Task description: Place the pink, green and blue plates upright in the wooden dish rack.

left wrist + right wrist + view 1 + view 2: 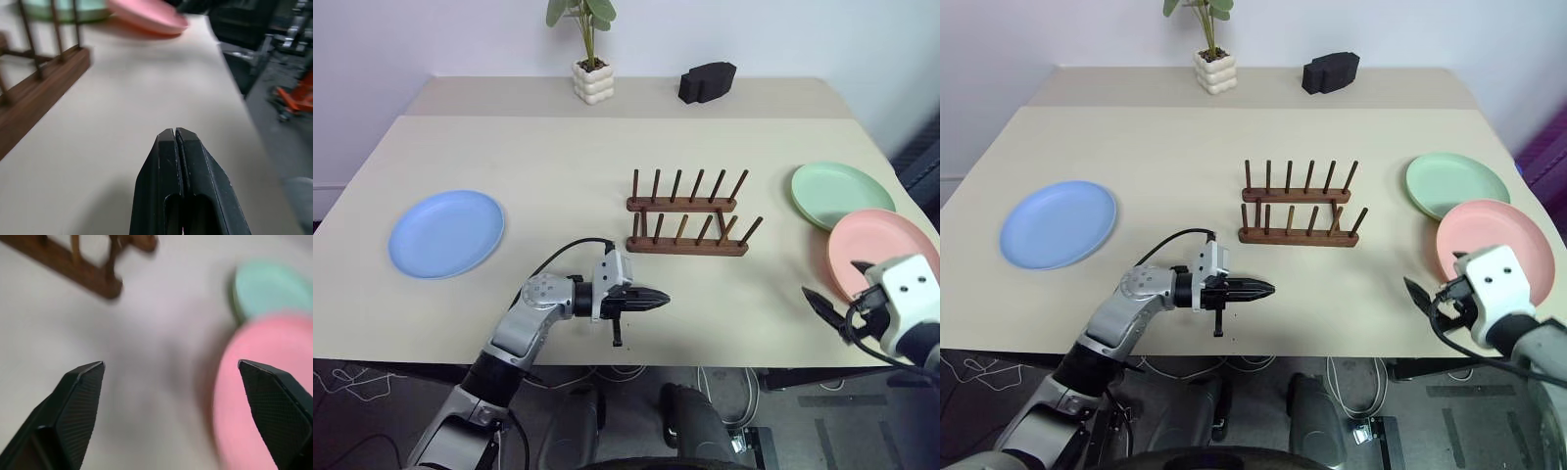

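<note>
2 hands empty, left hand (664, 298) pinched closed, right hand (171, 367) spread wide, pink plate (876, 253) partly hidden behind it.

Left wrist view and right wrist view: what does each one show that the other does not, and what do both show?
Left wrist view alone: the left gripper, fingers shut, and the floor past the table edge. Right wrist view alone: the right gripper, fingers wide open, one finger over the pink plate. Both: the wooden dish rack, the pink plate, the green plate and the table top.
</note>
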Controlling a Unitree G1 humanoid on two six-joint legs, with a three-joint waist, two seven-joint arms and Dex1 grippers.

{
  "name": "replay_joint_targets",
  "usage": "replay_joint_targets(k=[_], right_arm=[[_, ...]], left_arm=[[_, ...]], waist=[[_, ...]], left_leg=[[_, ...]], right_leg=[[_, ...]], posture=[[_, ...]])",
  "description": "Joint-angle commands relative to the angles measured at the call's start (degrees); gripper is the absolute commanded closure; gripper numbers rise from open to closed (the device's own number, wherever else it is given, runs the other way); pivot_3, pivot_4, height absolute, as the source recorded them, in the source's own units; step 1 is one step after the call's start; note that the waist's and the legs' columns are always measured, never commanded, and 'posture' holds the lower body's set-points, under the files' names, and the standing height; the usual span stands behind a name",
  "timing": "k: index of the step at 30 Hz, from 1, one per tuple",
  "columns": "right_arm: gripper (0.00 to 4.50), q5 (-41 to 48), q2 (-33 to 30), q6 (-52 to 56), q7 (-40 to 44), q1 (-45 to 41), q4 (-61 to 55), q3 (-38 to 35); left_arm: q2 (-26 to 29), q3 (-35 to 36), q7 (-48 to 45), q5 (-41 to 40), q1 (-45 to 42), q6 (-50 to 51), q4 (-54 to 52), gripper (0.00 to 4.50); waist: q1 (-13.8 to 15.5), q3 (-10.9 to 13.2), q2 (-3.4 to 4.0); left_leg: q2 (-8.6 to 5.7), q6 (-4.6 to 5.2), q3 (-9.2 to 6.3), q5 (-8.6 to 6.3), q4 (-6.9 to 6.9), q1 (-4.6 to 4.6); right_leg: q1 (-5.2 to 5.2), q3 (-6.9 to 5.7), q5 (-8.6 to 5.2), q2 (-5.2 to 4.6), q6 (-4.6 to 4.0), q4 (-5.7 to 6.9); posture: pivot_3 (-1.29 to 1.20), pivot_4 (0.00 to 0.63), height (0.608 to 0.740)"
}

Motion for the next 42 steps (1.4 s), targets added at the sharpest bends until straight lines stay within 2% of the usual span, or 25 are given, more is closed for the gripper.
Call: replay_joint_targets(k=[1, 11, 14, 21, 24, 27, 30, 33, 38, 40, 42], right_arm=[[0.04, -2.98, 1.31, -0.63, -3.79, -0.52, 0.59, 1.06], [0.04, -14.22, -0.67, -11.58, -8.29, -8.41, 19.35, 10.28], [0.91, -15.86, -1.23, -14.32, -8.57, -9.66, 22.77, 11.4], [4.44, -18.61, -1.28, -17.16, -10.06, -12.67, 27.28, 12.3], [4.44, -19.78, -1.19, -16.74, -10.58, -11.5, 25.23, 11.78], [4.44, -24.67, -3.32, -16.82, -11.27, -8.23, 20.96, 12.04], [4.44, -25.85, -5.89, -14.98, -8.57, -6.02, 13.05, 9.95], [4.44, -24.79, -9.24, -14.19, -5.35, -7.74, 7.69, 7.22], [4.44, -14.37, -10.24, -12.42, -1.62, -21.69, 3.79, 4.32], [4.44, -1.91, -6.38, -6.12, -0.33, -32.32, 2.74, 5.8], [4.44, 3.47, -4.77, -3.15, 0.59, -37.83, 2.95, 7.4]], left_arm=[[-0.69, -0.39, -1.65, -0.88, -1.24, -1.66, 0.28, 4.5], [-2.35, 1.09, 0.78, 0.52, -0.84, -6.91, 3.45, 4.5], [-2.7, 1.45, 2.0, 0.59, -0.24, -8.32, 3.42, 4.5], [-2.1, 2.54, 4.63, -0.63, 0.93, -5.79, 0.56, 4.5], [-2.16, 2.61, 5.26, -0.74, 1.41, -5.04, -0.55, 4.5], [-2.18, 2.75, 5.84, -0.66, 1.85, -4.77, -1.45, 4.5], [-1.6, 2.96, 5.7, -0.98, 2.05, -4.38, -2.05, 4.5], [-1.52, 2.93, 5.38, -1.29, 1.64, -4.31, -1.54, 4.5], [-2.49, 2.72, 5.25, -0.78, -0.07, -5.08, 0.65, 4.5], [-3.07, 2.92, 5.66, -0.69, -0.65, -5.18, 1.01, 4.5], [-3.32, 3.09, 5.98, -0.52, -0.86, -5.35, 1.18, 4.5]], waist=[[-0.21, -0.01, 0.02], [0.03, -0.03, 0.06], [0.08, -0.04, 0.07], [0.03, -0.05, 0.06], [0.04, -0.05, 0.06], [0.16, -0.06, 0.08], [-0.03, -0.07, 0.13], [-0.36, -0.14, 0.28], [-0.1, -0.12, 0.25], [-0.18, -0.07, 0.15], [-0.05, -0.06, 0.13]], left_leg=[[0.01, 0.0, 0.05, 0.0, 0.0, 0.02], [0.01, 0.0, 0.11, 0.0, 0.0, 0.02], [0.0, 0.01, 0.1, 0.0, -0.01, 0.02], [-0.01, 0.01, 0.11, 0.0, 0.0, 0.02], [-0.01, 0.01, 0.1, 0.0, 0.0, 0.02], [-0.01, 0.01, 0.08, 0.0, -0.01, 0.01], [-0.03, 0.01, 0.12, 0.0, 0.0, 0.01], [0.01, 0.01, 0.16, 0.0, 0.0, 0.06], [0.01, 0.01, 0.15, 0.0, 0.01, 0.05], [0.01, 0.02, 0.14, 0.0, 0.02, 0.04], [0.03, 0.02, 0.12, 0.0, 0.03, 0.04]], right_leg=[[0.0, 0.02, -0.01, 0.0, 0.02, 0.0], [-0.02, 0.03, 0.0, -0.01, 0.01, -0.04], [-0.02, 0.03, 0.08, 0.0, -0.11, -0.03], [-0.01, 0.04, 0.08, 0.0, -0.1, -0.02], [-0.01, 0.04, 0.08, 0.01, -0.1, -0.02], [-0.01, 0.03, 0.07, 0.01, -0.09, -0.01], [-0.01, 0.07, 0.07, -0.01, -0.09, -0.01], [-0.03, 0.08, -0.04, 0.02, 0.09, 0.01], [-0.02, 0.07, -0.04, 0.05, 0.1, 0.01], [-0.01, 0.07, -0.03, 0.05, 0.09, -0.01], [-0.01, 0.07, 0.1, 0.07, -0.08, 0.0]], posture=[[0.0, 0.15, 0.74], [0.0, 0.15, 0.74], [0.0, 0.15, 0.74], [0.0, 0.15, 0.74], [0.0, 0.15, 0.74], [0.0, 0.15, 0.74], [0.0, 0.15, 0.74], [0.0, 0.15, 0.74], [0.0, 0.15, 0.74], [0.0, 0.15, 0.74], [0.0, 0.15, 0.74]])
